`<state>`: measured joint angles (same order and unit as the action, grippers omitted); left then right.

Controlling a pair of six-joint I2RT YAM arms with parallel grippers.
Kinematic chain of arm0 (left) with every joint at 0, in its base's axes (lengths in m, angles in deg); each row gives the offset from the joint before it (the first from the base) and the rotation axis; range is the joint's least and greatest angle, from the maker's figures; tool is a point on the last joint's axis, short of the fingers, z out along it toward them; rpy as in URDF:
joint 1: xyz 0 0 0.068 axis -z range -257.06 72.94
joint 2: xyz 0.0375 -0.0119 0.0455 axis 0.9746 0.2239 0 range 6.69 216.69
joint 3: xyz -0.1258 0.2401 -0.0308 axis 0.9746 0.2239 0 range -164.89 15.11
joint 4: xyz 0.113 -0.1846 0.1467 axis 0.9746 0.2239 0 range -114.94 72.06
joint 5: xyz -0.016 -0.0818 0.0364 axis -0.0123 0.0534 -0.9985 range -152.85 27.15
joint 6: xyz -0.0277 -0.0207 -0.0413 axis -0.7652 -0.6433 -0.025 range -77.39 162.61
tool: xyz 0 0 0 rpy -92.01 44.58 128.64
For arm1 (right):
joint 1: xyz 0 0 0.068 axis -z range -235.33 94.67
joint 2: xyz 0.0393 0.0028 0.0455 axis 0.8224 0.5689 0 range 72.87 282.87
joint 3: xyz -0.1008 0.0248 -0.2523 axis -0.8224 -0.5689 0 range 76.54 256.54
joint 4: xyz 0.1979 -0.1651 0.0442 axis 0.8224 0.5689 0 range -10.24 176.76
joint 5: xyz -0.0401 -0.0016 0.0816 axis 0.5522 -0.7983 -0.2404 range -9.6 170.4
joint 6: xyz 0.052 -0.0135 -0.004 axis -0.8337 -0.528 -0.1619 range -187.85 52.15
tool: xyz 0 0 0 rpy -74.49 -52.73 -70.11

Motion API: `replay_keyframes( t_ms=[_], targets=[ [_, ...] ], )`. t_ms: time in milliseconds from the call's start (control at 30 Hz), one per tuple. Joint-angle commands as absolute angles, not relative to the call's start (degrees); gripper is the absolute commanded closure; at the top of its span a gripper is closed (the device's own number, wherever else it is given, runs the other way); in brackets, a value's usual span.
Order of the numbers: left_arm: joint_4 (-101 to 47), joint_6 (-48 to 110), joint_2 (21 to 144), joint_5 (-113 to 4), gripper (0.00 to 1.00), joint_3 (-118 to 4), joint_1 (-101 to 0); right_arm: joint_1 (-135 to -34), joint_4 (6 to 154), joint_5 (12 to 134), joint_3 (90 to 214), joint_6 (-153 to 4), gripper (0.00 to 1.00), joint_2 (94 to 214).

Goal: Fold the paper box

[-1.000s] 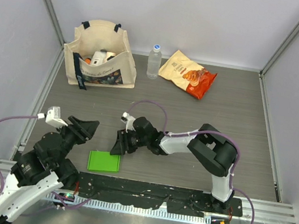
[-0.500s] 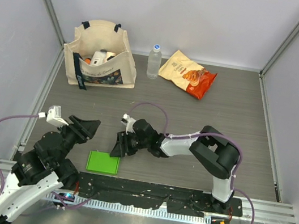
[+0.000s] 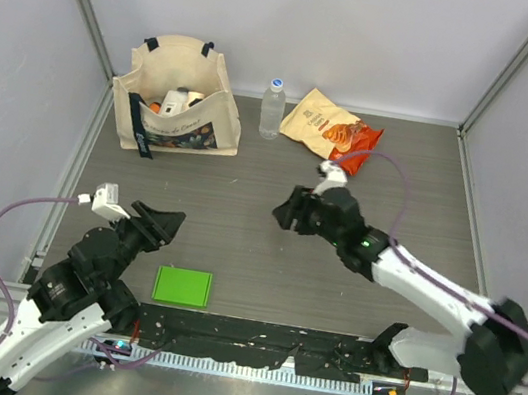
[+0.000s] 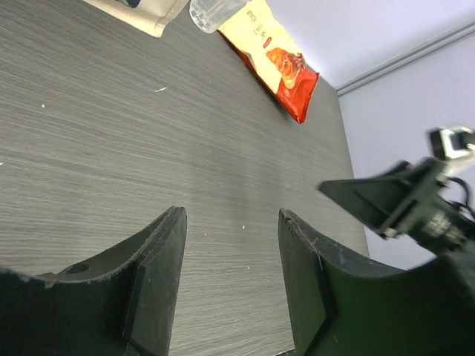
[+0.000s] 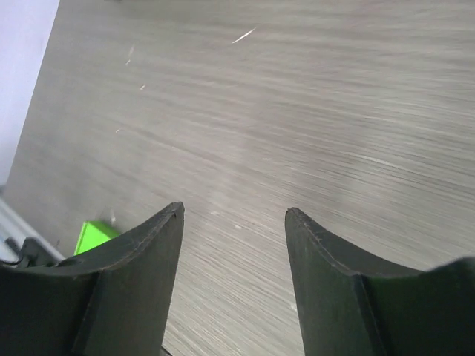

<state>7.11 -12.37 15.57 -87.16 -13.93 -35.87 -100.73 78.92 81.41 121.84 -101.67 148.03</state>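
**A:** Where is the paper box (image 3: 182, 285) sitting?

**B:** It is lying flat as a small green rectangle on the table (image 3: 248, 170), close to the near edge and just beside the left gripper (image 3: 168, 227). Nothing is touching it. The right wrist camera is catching only a corner of the paper box (image 5: 93, 236).

**A:** What are you worrying about?

**B:** The card is looking thin and is lying flush. Fingers coming down on it are likely going to skid it toward the near edge instead of lifting a flap. Pinching away from a crease would be bending it wrongly. Two arms closing on one small piece are also risking a knock.

**A:** And the grippers?

**B:** The left one is hovering with its jaws spread wide and nothing between them. The right gripper (image 3: 285, 206) is hanging mid-table, well apart from the box. Its jaws are equally parted and gripping nothing, with bare table showing in the gap.
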Motion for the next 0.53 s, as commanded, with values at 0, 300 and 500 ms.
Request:
replay_keyframes(
  t_ms=[0, 300, 500],
  targets=[
    [0.9, -10.9, 17.7, -86.1, 0.43, -12.4, -35.8, -98.7, 92.5, 98.4, 116.5, -96.9, 0.32, 130.1],
    [-10.3, -12.4, 22.3, -81.7, 0.41, -7.3, -35.8, -98.0, 104.1, 107.5, 108.7, -101.0, 0.16, 93.2],
    [-14.8, -10.7, 19.1, -80.3, 0.38, -5.8, -35.8, -98.0, 104.7, 109.7, 108.2, -102.0, 0.11, 81.9]
  ],
)
